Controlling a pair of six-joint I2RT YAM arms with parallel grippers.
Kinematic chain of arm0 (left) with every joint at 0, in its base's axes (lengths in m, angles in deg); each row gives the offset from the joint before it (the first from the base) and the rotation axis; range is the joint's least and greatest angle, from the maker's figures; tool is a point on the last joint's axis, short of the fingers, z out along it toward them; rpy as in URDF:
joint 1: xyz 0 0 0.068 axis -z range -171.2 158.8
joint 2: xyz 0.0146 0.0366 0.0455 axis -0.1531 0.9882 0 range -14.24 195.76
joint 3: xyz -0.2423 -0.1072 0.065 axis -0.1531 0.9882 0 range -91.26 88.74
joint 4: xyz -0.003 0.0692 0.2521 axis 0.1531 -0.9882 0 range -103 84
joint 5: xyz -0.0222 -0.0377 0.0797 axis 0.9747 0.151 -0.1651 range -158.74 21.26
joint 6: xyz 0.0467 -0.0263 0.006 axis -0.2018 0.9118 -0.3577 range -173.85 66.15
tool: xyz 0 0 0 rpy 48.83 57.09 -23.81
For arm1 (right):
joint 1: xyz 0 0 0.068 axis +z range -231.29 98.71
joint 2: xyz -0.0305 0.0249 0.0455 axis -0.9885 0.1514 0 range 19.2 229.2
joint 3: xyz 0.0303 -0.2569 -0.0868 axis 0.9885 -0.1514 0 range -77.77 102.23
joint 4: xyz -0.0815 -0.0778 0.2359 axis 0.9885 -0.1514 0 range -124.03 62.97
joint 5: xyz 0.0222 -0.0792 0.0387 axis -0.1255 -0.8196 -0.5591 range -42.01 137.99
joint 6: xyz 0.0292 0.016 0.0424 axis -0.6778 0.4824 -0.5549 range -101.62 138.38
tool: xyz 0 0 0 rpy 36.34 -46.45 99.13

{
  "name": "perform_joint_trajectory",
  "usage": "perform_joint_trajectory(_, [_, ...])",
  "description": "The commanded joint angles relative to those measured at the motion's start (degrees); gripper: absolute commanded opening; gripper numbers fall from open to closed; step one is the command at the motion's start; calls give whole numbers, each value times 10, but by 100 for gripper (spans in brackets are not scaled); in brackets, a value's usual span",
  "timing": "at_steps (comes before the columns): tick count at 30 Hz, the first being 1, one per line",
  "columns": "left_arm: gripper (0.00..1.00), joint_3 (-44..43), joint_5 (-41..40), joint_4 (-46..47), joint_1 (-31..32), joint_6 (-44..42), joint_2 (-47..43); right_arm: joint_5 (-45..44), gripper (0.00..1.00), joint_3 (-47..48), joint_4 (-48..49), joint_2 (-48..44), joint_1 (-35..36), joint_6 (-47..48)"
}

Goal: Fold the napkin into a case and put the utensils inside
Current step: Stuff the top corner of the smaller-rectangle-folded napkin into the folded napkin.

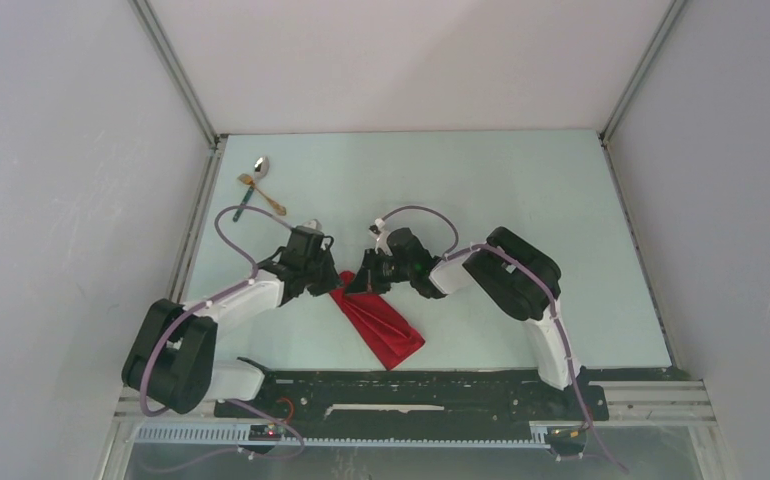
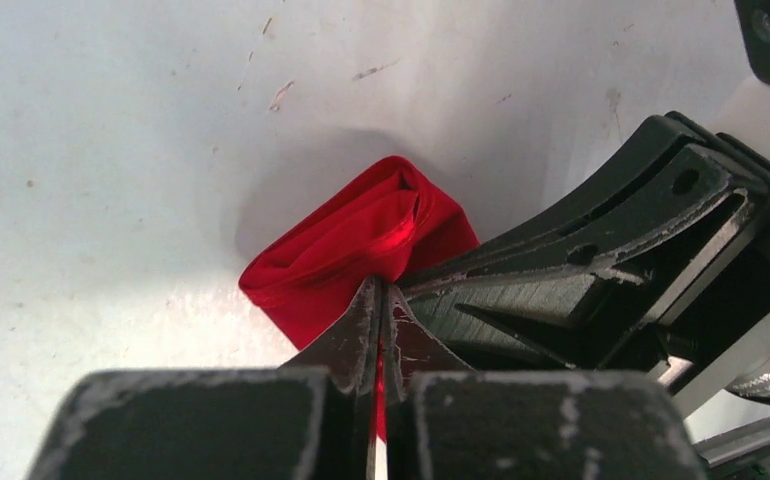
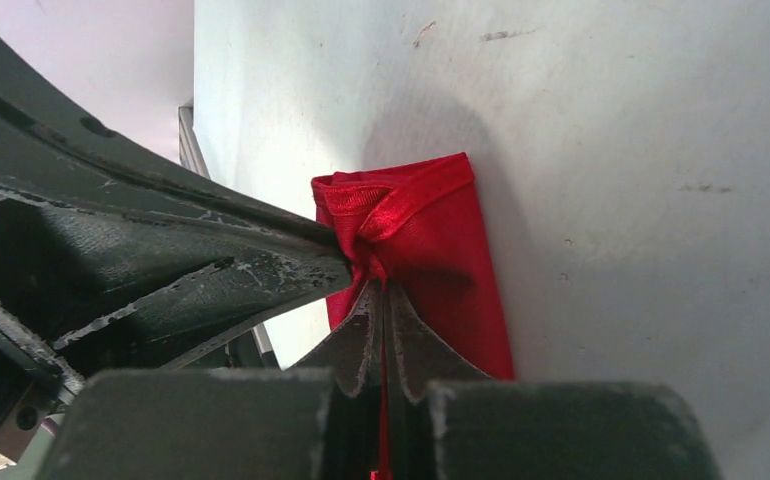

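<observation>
Leaning inward, left gripper (image 2: pixel 381 290) and right gripper (image 3: pixel 381 287) both pinch the case (image 1: pixel 386 326)

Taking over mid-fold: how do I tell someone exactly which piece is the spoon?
Go to the table's far left corner, beyond the left gripper. Two utensils lie crossed there, apart from the red napkin. The spoon is the rearmost, with a shiny silver bowl and a dark-teal handle, unlike the gold fork.

Pale mint table (image 1: pixel 501 190) boxed by whitish walls (image 1: pixel 61 150) and seemingly aluminium corner posts (image 1: pixel 176 70).
</observation>
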State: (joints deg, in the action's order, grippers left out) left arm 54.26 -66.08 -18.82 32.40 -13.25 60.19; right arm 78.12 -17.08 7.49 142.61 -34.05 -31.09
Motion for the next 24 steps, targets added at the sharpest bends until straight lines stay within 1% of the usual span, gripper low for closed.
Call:
perform_joint_trajectory(1, [0, 4, 11, 52, -3, 9, 20, -12, 0, 2, -29, -32, 5, 30])
perform_joint_trajectory(5, [0, 10, 5, 57, -3, 8, 42, -7, 0, 2, -79, -79, 5, 67])
perform_joint_trajectory(8, [0, 19, 3, 60, -3, 8, 49, -9, 0, 1, -163, -147, 5, 152])
perform_joint_trajectory(9, [0, 21, 1, 60, -3, 7, 48, -9, 3, 2, -199, -169, 6, 188])
perform_joint_trajectory(12, [0, 27, -1, 59, -4, 2, 50, -19, 25, 9, -327, -231, 10, 291])
perform_joint_trajectory(14, [0, 29, -1, 59, -4, 0, 52, -62, 45, 8, -416, -265, 30, 359])
perform_joint_trajectory(15, [0, 30, 0, 60, -4, -1, 53, -103, 54, 9, -449, -277, 43, 391])
perform_joint_trajectory(16, [0, 31, -1, 60, -4, -2, 54, -140, 61, 11, -483, -288, 59, 420])
perform_joint_trajectory(18, [0, 33, -2, 63, -4, -2, 56, -197, 69, 8, -520, -309, 85, 462])
perform_joint_trajectory(19, [0, 34, -1, 65, -5, -1, 56, -213, 70, 8, -530, -314, 97, 473])
perform_joint_trajectory(22, [0, 35, 4, 68, -5, 1, 58, -241, 70, 8, -538, -317, 117, 486])
perform_joint_trajectory(24, [0, 35, 5, 68, -5, 0, 58, -267, 65, 13, -543, -311, 131, 490])
